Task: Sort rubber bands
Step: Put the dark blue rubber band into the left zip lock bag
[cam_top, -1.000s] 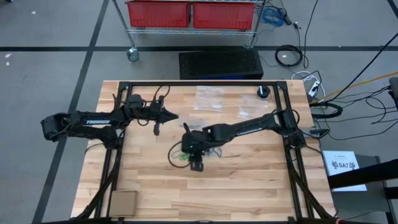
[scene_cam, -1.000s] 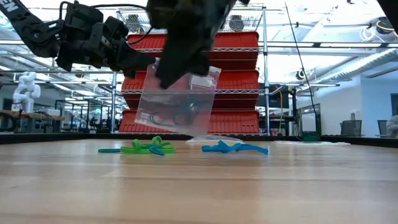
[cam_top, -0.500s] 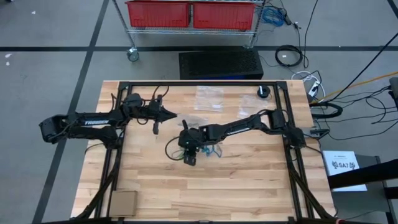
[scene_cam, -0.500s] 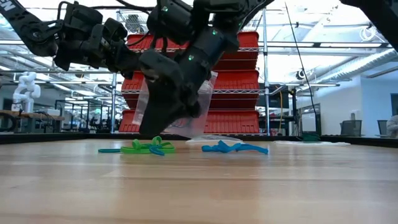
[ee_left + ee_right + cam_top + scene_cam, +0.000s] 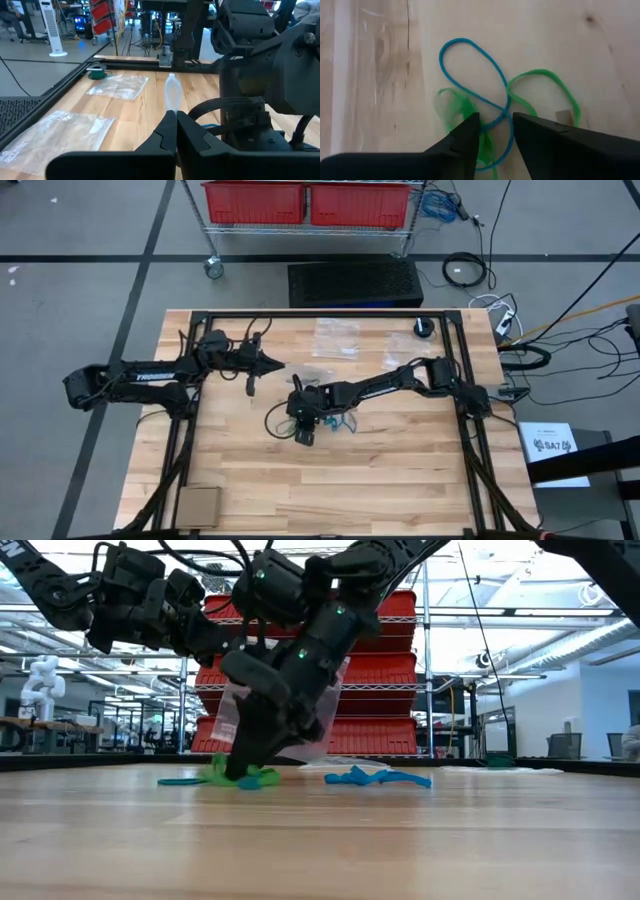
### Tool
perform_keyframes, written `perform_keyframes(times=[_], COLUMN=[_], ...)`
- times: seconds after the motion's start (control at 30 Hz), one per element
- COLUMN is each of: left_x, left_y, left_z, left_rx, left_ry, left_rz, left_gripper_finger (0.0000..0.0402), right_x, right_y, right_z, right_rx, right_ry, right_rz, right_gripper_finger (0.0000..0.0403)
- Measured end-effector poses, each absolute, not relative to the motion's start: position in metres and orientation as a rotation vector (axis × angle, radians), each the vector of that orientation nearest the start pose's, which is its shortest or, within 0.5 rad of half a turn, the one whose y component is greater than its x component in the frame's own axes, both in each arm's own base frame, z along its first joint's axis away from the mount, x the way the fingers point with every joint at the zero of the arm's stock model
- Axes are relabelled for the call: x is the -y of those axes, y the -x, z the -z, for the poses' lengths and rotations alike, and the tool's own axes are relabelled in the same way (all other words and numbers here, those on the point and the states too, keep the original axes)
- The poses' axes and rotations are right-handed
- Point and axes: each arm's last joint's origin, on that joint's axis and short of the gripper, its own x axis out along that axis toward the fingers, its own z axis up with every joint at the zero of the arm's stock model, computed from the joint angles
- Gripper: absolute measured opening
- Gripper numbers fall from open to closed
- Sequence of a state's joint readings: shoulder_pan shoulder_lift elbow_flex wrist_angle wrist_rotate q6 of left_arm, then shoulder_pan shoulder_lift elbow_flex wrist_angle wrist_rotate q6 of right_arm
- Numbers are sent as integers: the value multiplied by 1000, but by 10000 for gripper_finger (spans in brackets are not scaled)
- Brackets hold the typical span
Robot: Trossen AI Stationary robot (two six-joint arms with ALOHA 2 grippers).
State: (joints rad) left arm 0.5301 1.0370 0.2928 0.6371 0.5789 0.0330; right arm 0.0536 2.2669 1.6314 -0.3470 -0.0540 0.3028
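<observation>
Reaching down to the pale, grained wooden counter (image 5: pixel 400 470), the right tool (image 5: pixel 496 131) stands over a tangle of rubber bands (image 5: pixel 500 115), its two dark fingers parted with a narrow gap between them. The right wrist view shows what the others cannot: a thin blue loop (image 5: pixel 470 80) folded into a figure-eight, crossing limp bright green loops (image 5: pixel 545 85), with the crossing lying in the gap between the fingertips. Whether the fingers already pinch a band cannot be told.

From table height, the green bands (image 5: pixel 255 777) lie flat under that tool, and a separate clump of blue bands (image 5: pixel 375 778) sits near them to the side.

The left tool (image 5: pixel 176 127) is closed on the edge of a clear, crinkled plastic bag (image 5: pixel 172 92), hanging above the counter. Its wrist view shows two more flat clear bags (image 5: pixel 117 86) lying on the wood and a green roll (image 5: pixel 97 74) by the black frame rail.
</observation>
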Motion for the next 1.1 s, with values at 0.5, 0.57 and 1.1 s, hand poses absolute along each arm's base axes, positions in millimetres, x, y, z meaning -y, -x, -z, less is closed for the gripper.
perform_keyframes(times=[0.5, 0.57, 1.1], left_x=[-86, -86, -85], left_y=[-179, -179, -179], left_z=[-199, -199, -199], left_rx=[-90, -90, -89], left_ry=[23, 23, 28], left_rz=[50, 51, 83], left_gripper_finger=[1, 1, 1], right_x=[-30, -33, -46], right_y=[-482, -483, -477], right_z=[-159, -172, -306], right_rx=[-1058, -1066, -997], right_ry=[-226, -195, 85], right_rz=[26, 18, 104], right_gripper_finger=[13, 13, 3])
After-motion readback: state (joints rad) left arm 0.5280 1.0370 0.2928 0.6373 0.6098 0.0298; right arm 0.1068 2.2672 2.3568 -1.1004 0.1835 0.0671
